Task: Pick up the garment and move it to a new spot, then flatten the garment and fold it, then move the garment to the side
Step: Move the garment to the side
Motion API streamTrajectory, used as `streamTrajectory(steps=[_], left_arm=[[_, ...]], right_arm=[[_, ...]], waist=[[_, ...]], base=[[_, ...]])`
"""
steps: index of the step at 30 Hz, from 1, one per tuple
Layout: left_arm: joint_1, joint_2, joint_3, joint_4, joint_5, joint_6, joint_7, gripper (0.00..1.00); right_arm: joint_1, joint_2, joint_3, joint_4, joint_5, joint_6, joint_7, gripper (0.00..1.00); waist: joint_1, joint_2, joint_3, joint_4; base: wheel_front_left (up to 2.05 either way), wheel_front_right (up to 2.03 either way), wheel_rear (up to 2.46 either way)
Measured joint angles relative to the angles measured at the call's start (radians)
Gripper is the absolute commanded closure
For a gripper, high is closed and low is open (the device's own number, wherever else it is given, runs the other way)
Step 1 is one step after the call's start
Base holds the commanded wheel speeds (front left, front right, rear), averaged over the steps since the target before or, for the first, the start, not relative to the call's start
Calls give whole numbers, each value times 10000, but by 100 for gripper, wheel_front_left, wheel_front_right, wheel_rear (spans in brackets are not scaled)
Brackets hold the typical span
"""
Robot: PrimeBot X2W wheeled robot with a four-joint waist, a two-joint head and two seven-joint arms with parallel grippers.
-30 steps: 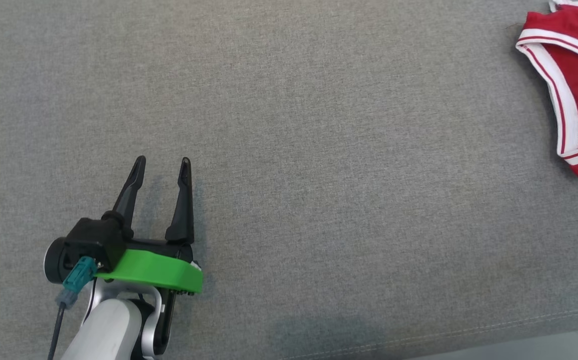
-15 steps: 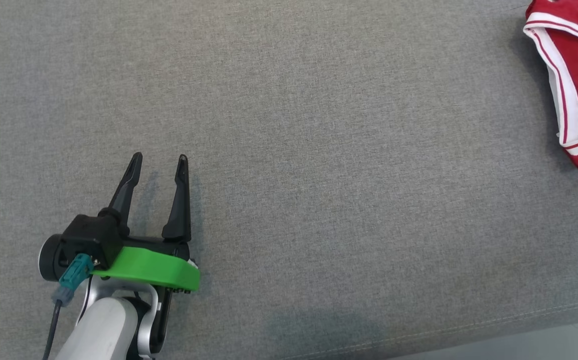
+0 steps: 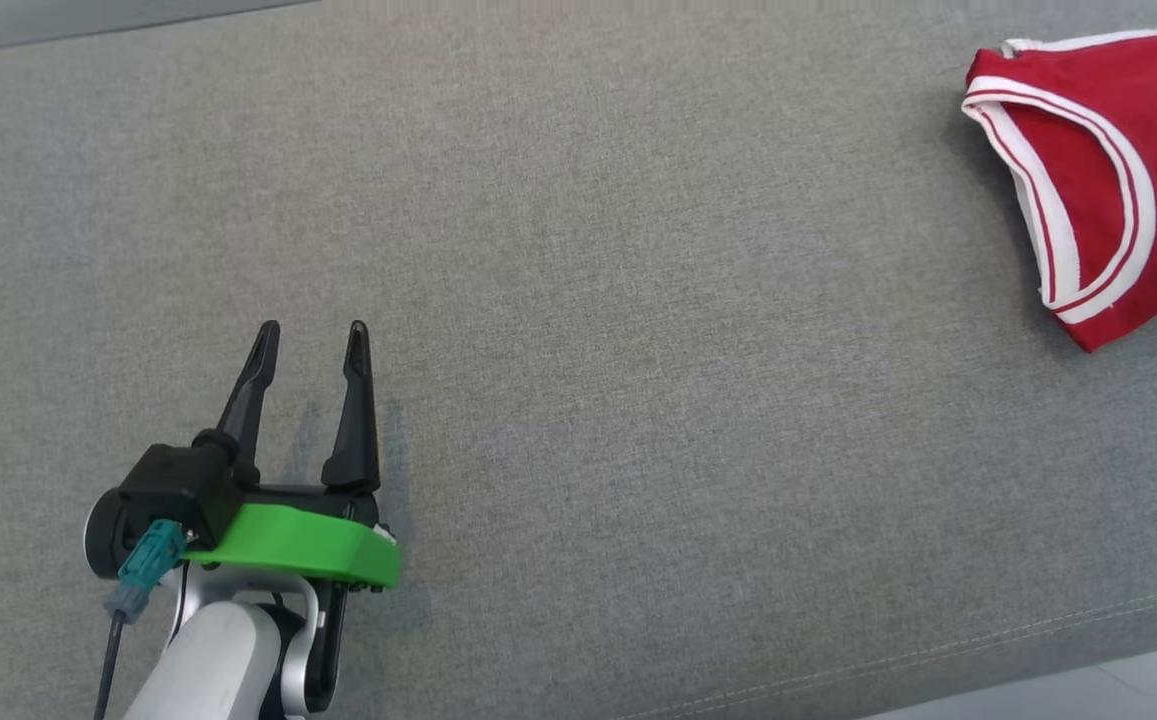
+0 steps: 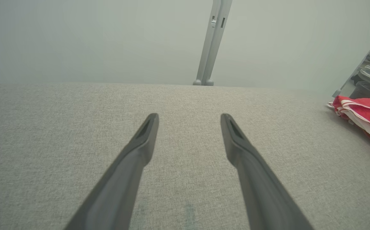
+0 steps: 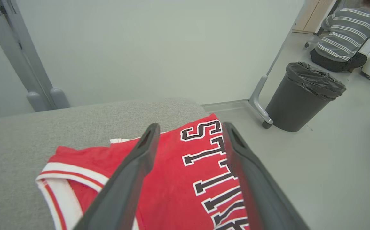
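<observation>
The garment point(image 3: 1098, 190) is a red jersey with white trim, folded and lying at the far right of the grey fabric surface point(image 3: 638, 350). Black lettering shows on the garment point(image 5: 185, 172) in the right wrist view. My right gripper point(image 5: 189, 127) hovers over it, fingers spread, nothing between them. My left gripper point(image 3: 310, 330) stands open over bare fabric at the lower left, far from the garment. In the left wrist view, my left gripper point(image 4: 189, 116) points across the surface, with the garment point(image 4: 364, 111) at the right edge.
The surface's front seam and edge point(image 3: 1038, 640) run along the bottom right. Beyond the right end stand a black bin point(image 5: 303, 95) and a grey frame leg point(image 5: 261, 108). A person in a striped top point(image 5: 348, 35) sits on the floor farther off. A grey post point(image 4: 212, 41) rises behind the surface.
The head camera has shifted, so the garment sits lower and further left in view. The left gripper keeps its open pose.
</observation>
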Motion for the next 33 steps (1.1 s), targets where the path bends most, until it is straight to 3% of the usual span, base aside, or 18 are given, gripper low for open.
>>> streamTrajectory(steps=[8, 15, 21, 25, 33], left_arm=[[119, -416, 184, 602, -395, -151, -387, 0], [424, -652, 740, 1442, -533, -157, -600, 0], [756, -894, 972, 1837, -514, -121, -619, 0], [1019, -930, 1024, 1973, -403, -115, -646, 0], [1523, -947, 1053, 2140, -203, -73, -648, 0]], right_arm=[[643, 591, 2127, -1430, 1360, 0, -146, 0], [2379, 708, 3923, -3657, 3229, 0, -171, 0], [4200, 976, 3837, -5093, 3776, -2, -171, 0], [5412, 1350, 3482, -6151, 3555, -2, -123, 0], [7747, 2821, 2560, -8663, 2431, -2, 192, 0]], waist=[[0, 0, -1136, -125], [0, 0, -2331, -116], [0, 0, -3050, 3], [-1, 0, -3357, 143], [-1, 0, -3536, 426]], base=[[0, 0, 0], [0, 0, 0], [0, 0, 0], [0, 0, 0], [0, 0, 0]])
